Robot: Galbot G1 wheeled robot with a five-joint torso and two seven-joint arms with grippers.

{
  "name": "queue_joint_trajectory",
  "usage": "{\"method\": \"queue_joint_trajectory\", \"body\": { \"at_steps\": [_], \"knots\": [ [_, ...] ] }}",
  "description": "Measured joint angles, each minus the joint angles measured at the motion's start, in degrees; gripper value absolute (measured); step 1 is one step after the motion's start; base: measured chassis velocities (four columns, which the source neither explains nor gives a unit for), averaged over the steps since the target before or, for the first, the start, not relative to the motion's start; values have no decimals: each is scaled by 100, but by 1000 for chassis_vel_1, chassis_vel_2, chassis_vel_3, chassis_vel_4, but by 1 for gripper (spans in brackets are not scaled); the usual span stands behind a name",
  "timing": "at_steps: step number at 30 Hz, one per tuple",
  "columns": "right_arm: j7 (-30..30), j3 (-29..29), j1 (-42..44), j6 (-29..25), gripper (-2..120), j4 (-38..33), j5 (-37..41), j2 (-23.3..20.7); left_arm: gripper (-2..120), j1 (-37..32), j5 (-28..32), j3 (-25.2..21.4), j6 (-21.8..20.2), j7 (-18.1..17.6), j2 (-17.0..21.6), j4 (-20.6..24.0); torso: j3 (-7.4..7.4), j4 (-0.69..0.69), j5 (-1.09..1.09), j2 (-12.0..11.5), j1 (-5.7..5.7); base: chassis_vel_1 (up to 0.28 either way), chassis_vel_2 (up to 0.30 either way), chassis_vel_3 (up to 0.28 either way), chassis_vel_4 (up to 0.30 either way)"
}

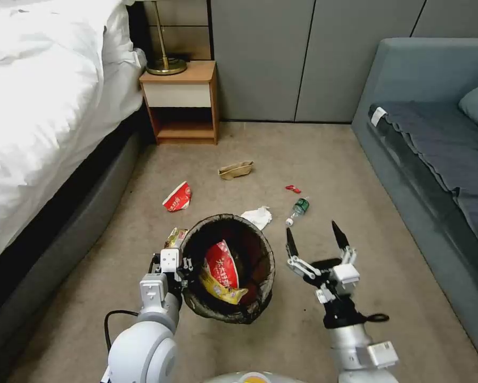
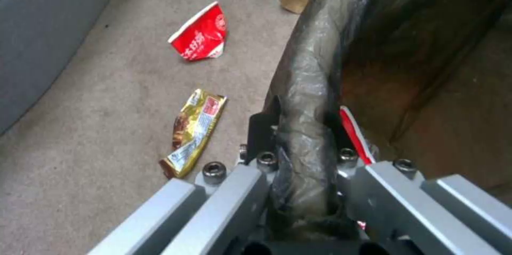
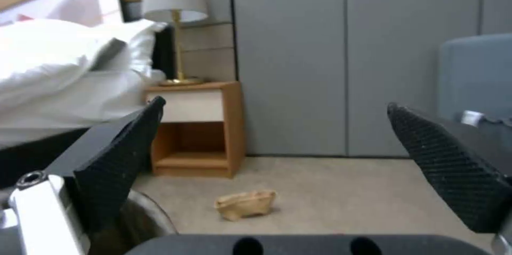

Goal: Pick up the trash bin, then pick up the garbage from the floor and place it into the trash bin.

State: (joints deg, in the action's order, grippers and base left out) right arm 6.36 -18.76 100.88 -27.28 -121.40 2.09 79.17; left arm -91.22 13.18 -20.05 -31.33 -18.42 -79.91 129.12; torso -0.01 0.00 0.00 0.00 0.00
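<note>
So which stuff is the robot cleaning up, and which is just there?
Job: bin held by left pincer, red cup, tissue, green bottle, tan paper, gold wrapper, open right pincer.
Just there: bed, nightstand, lamp, sofa.

Right gripper (image 3: 277,135) spread wide | tan paper (image 3: 245,204) on carpet ahead, between fingers | nightstand (image 3: 198,127) beyond

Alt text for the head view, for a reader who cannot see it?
The left gripper holds the trash bin by its rim above the carpet, a red cup and a yellow wrapper inside; the right gripper hangs open beside it. A red cup, tissue, green bottle and tan paper litter the floor.
</note>
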Motion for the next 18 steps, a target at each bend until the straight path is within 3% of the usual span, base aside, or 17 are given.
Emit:
{"method": "queue_joint_trajectory", "body": {
  "at_steps": [11, 18],
  "knots": [
    [133, -185, 55, -285, 100, 383, -32, 83, 0, 4, 21, -28, 0, -15, 1, 28, 0, 0, 0, 0, 0, 0, 0, 0, 0],
    [99, -377, -70, -146, 100, 379, 22, -14, 0, 9, 26, -11, 0, -20, -7, 28, 0, -1, 0, 0, 0, 0, 0, 0, 0]
  ]
}}
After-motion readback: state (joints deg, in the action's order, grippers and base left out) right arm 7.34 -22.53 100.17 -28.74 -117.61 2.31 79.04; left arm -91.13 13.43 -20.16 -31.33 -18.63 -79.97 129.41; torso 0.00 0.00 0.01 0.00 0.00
